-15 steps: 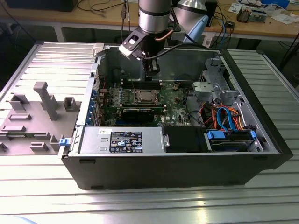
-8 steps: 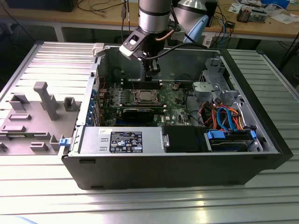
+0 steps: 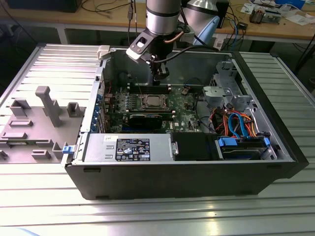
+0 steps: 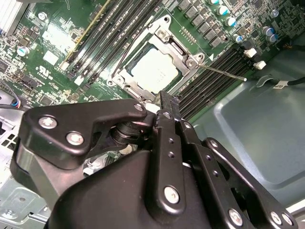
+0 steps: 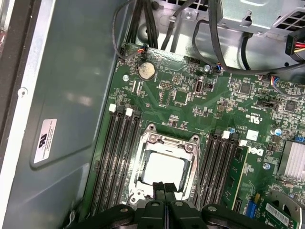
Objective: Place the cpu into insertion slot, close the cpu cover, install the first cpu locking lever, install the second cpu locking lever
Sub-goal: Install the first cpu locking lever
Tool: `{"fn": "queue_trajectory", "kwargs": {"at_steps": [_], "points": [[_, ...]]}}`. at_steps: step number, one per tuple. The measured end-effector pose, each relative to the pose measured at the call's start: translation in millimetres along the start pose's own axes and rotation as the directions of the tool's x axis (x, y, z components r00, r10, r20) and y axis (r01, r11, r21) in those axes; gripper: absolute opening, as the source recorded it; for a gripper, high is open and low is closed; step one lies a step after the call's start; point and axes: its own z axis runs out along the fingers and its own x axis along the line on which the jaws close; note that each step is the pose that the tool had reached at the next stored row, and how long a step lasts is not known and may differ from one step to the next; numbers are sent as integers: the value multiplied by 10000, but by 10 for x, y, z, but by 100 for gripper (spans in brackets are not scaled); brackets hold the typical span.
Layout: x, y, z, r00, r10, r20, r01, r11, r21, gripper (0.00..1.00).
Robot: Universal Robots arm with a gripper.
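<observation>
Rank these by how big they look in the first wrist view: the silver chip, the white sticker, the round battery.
Largest: the cpu, though the fingers hide its edge.
Then the white sticker.
Smallest: the round battery.

A ribbed metal table (image 3: 275, 216) carries the open case (image 3: 172, 182). To the exterior view's left of the case, a grey moulded tray (image 3: 44, 118) lies on the table. Behind the case runs a wooden bench (image 3: 49, 22) strewn with cables (image 3: 106, 7) and papers (image 3: 300, 18). In front of the case, pale light glares off the ribs.
</observation>
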Motion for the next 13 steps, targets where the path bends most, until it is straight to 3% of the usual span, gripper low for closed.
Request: {"fn": "queue_trajectory", "kwargs": {"at_steps": [8,13], "points": [[2,-11,-1,9998,-205,2,205,9998,8,11],[2,-10,0,9957,-929,1,929,9957,31,11]]}}
